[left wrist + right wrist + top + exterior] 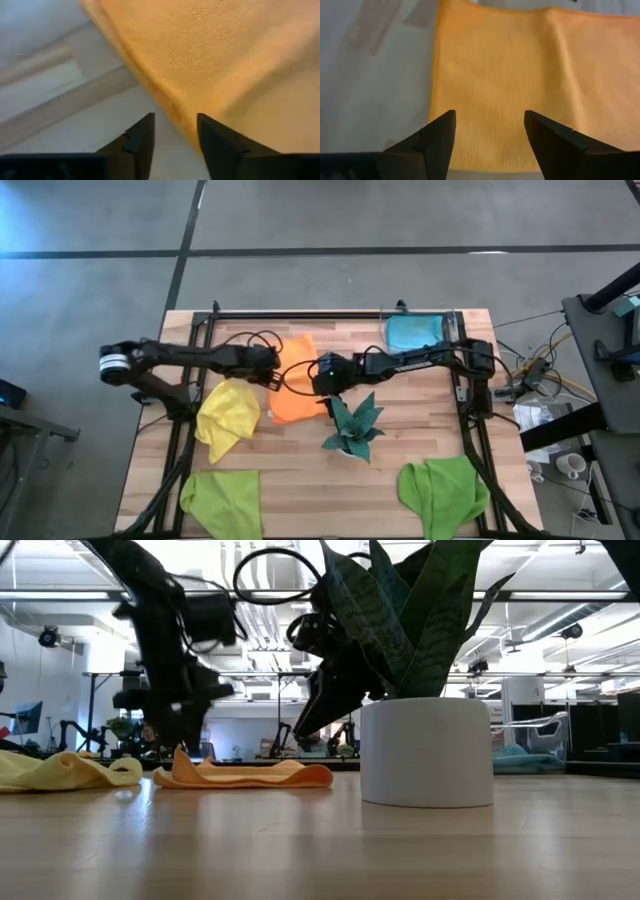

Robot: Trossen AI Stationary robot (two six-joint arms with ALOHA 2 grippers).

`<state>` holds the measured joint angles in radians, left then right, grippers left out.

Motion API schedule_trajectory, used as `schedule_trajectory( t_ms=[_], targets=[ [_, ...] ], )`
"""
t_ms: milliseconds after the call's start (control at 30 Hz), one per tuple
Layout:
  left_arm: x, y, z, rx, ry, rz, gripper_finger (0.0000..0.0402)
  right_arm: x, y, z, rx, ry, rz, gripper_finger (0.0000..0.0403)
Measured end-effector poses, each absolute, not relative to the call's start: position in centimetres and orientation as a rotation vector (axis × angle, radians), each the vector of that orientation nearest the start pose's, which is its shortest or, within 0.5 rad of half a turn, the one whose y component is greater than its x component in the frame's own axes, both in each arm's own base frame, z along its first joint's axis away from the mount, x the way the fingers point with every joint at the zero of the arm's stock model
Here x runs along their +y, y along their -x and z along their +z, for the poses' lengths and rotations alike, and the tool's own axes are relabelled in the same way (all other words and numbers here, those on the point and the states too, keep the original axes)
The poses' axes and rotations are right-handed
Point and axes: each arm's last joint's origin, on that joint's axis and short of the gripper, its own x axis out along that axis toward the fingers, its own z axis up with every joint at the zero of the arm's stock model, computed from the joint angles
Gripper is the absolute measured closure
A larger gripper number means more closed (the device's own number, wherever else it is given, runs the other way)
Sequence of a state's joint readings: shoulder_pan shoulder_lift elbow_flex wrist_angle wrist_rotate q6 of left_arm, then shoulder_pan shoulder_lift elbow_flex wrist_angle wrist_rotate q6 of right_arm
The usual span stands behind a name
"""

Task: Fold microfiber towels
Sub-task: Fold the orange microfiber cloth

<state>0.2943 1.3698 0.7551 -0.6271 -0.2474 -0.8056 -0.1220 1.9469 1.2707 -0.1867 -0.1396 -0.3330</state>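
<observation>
Orange towel [296,390] mid-fold at the surface's centre, four others waiting or done.

Going left to right on the surface [420,430]: the yellow towel [228,416] lies crumpled, a green towel [222,500] below it looks loosely bunched; the left tool [268,372] hovers at the orange towel's edge, fingers apart and empty, the right tool [326,376] over it, fingers wide, empty; the plant [355,426] stands beside; a second green towel [443,490] is rumpled; the blue towel [412,332] looks flat, perhaps folded. By my judgement, most folding remains.
</observation>
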Motion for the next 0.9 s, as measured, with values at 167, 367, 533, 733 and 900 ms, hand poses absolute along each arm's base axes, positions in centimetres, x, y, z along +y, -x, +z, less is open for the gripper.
schedule_trajectory(
  t_ms=[167, 367, 533, 733, 900],
  targets=[
    [6.5, -18.5, 21.0, 0.933, 0.659, 1.003, 0.0226, -5.4, -40.9, 16.2, 0.839, 0.147, 0.078, 0.0172],
    [6.7, -19.0, 21.1, 0.599, 0.682, 0.906, 0.0219, -5.8, -41.4, 13.7, 0.874, 0.095, 0.111, 0.0171],
    [7.8, -21.4, 17.9, 0.609, 0.662, 0.928, 0.0219, -4.5, -42.5, 12.8, 0.863, 0.097, 0.221, 0.0177],
    [9.8, -22.1, 12.9, 0.867, 0.632, 1.044, 0.0219, -4.2, -42.1, 12.2, 0.983, 0.079, 0.263, 0.0177],
    [10.3, -22.1, 12.1, 0.914, 0.607, 1.057, 0.0219, -4.1, -41.5, 12.9, 1.038, 0.062, 0.263, 0.0178]
  ],
)
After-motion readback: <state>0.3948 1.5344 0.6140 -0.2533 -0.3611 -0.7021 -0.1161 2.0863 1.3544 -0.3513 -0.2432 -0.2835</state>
